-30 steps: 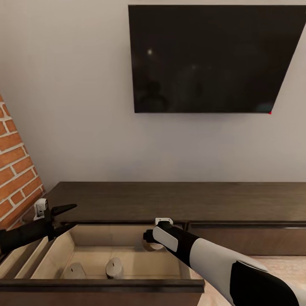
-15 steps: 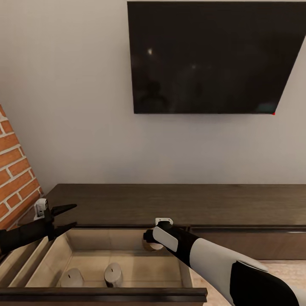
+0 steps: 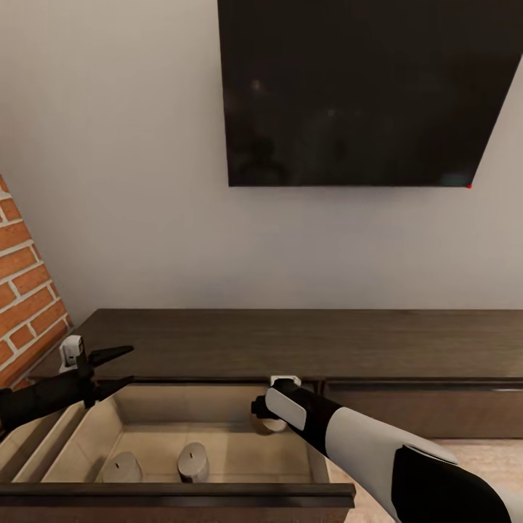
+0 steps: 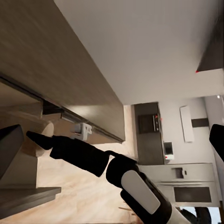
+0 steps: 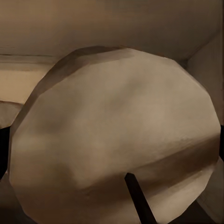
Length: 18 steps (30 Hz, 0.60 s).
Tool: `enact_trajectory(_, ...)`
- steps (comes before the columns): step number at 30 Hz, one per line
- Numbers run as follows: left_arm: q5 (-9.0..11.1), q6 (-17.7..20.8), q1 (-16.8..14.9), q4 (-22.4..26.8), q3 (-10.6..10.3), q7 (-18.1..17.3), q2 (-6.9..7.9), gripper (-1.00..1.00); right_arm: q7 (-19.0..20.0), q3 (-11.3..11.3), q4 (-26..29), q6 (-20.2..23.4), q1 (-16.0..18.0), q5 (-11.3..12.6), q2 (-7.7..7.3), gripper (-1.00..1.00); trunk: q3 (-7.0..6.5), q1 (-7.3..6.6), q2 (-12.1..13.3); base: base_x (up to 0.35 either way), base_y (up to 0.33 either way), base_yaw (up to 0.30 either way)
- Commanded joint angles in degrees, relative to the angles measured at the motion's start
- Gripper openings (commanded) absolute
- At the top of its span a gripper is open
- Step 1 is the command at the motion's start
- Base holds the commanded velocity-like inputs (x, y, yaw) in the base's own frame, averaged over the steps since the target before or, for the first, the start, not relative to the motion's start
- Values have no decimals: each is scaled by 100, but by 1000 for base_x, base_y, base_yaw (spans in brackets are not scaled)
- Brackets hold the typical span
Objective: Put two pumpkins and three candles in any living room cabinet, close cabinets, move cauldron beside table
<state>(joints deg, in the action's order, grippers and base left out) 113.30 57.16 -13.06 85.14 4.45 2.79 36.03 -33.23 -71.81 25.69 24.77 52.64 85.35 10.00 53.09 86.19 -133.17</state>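
1. Right gripper (image 3: 267,420), low centre of the head view, reaches into the open drawer with its fingers clamped on a pale candle (image 5: 116,140); the right wrist view shows that candle's round end close up.
2. Left gripper (image 3: 120,367), at lower left, hangs over the drawer's left rim with its two dark fingers apart, gripping nothing.
3. Two more candles (image 3: 193,460) stand side by side on the drawer floor, bottom left.
4. Behind them runs the long dark brown cabinet (image 3: 305,341).
5. A black television (image 3: 363,94) hangs on the wall, upper right.
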Motion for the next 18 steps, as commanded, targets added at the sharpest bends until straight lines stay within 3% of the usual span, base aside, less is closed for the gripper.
enact_trajectory(1,33,22,-4,60,0,29,1,100,-28,-32,-12,3,10,39,0,-100,24,21,-44,0,0,0)
enact_trajectory(6,44,23,-4,292,-18,29,-4,100,-83,-35,-37,26,10,29,0,-100,114,131,-245,0,0,0)
enact_trajectory(11,396,24,65,355,-10,29,0,100,-95,-42,-41,36,10,51,0,-100,203,241,-445,0,0,0)
enact_trajectory(18,471,24,117,383,-6,29,1,100,-92,-36,-59,182,2,77,0,-100,329,395,-726,0,0,0)
